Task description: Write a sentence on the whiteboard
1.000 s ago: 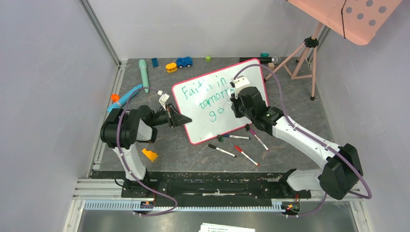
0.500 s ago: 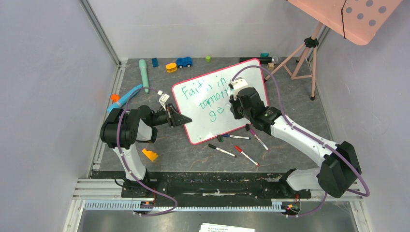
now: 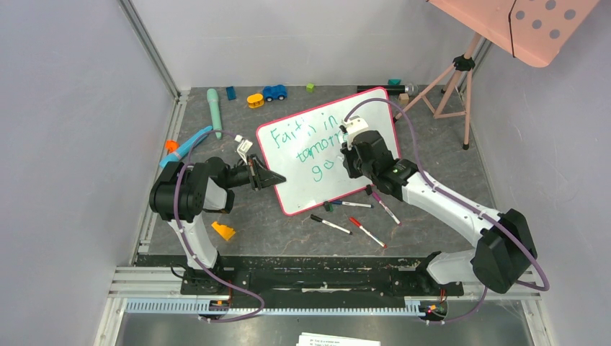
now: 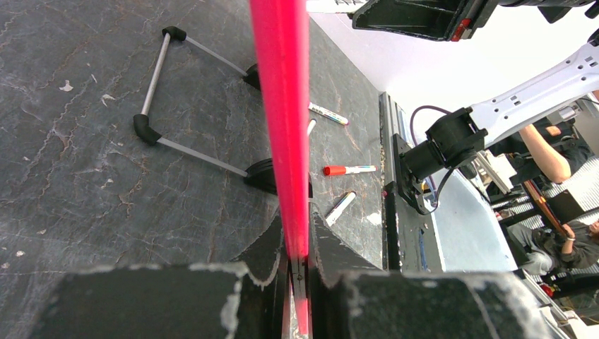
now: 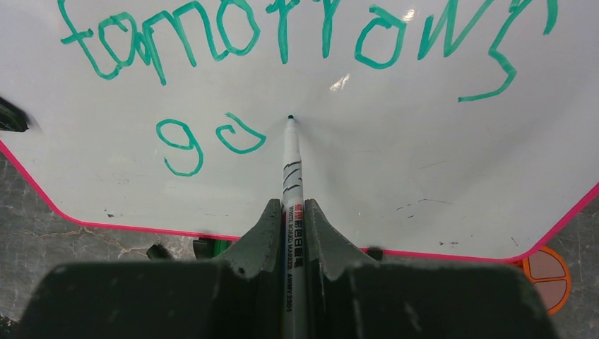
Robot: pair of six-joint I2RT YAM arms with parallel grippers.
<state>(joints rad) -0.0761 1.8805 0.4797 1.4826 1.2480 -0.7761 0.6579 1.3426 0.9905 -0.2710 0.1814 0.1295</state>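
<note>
The whiteboard with a pink-red rim stands tilted in the middle of the table. The green sentence reads "Faith in", "tomorrow's" and "go". My left gripper is shut on the whiteboard's left rim. My right gripper is shut on a white marker. Its green tip rests on or just off the board right of the "go", below "tomorrow's".
Several loose markers lie in front of the board. Toys and a teal cylinder lie at the back. A pink tripod with a dotted panel stands at the right. An orange piece lies near the left arm.
My right gripper has shifted slightly down over the board with the marker. My left arm and the board have not moved.
</note>
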